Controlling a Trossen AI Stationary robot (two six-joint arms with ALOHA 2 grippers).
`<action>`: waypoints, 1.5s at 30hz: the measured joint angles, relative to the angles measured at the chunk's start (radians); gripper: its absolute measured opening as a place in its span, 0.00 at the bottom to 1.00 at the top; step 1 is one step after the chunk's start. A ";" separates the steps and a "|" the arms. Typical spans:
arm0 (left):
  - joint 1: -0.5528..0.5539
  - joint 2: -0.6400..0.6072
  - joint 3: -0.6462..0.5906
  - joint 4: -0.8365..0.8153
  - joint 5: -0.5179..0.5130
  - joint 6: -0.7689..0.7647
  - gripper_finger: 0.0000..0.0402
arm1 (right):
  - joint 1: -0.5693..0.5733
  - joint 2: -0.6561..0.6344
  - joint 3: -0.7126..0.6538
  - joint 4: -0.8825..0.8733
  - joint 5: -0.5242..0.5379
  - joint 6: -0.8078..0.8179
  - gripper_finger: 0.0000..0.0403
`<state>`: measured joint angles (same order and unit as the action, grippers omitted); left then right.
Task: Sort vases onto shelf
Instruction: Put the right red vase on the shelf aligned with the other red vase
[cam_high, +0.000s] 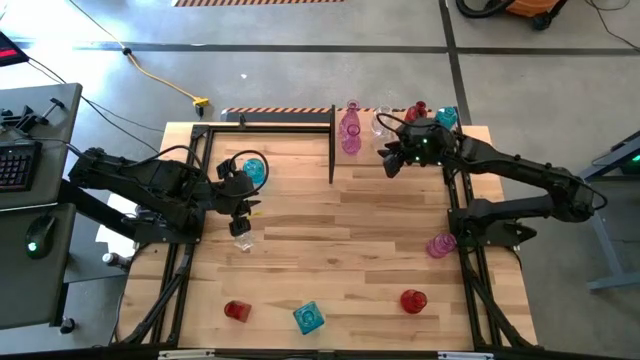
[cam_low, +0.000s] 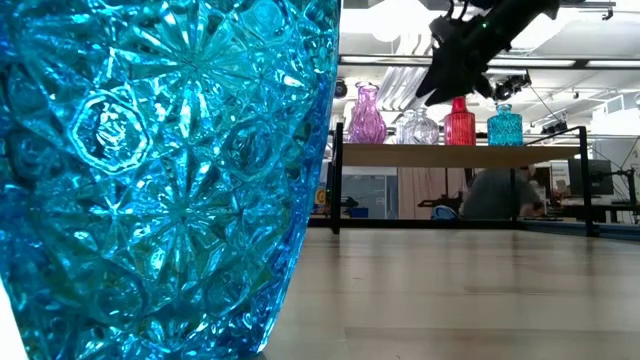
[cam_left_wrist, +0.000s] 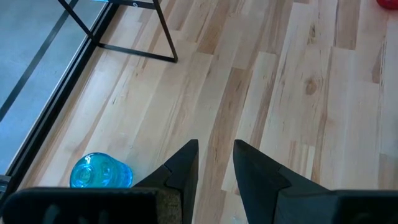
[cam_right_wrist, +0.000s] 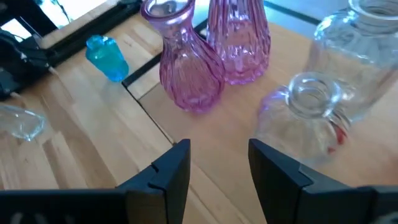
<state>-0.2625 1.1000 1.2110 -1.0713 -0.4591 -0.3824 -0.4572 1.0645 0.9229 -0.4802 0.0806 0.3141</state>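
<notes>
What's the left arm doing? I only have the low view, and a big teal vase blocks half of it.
Observer: The left gripper hovers over the table's left side, fingers apart, nothing between them.
Operator: Anything near it?
Observer: A clear vase sits on the table close by, and a small teal vase is on its other side.
Operator: Right gripper empty too?
Observer: Yes. The right gripper is open over the shelf, facing a pink vase.
</notes>
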 joint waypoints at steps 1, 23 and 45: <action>0.000 0.000 0.000 0.000 0.000 0.000 0.22 | 0.000 0.000 0.017 -0.033 -0.002 0.001 0.37; 0.000 0.000 0.000 0.000 0.002 0.000 0.22 | 0.344 -0.006 0.209 -0.485 -0.070 0.273 0.37; 0.000 0.000 0.000 0.000 0.003 0.021 0.22 | 0.890 0.003 0.208 -0.614 0.025 0.913 0.37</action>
<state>-0.2623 1.1000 1.2110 -1.0714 -0.4557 -0.3618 0.4332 1.0671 1.1309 -1.0937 0.1051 1.2276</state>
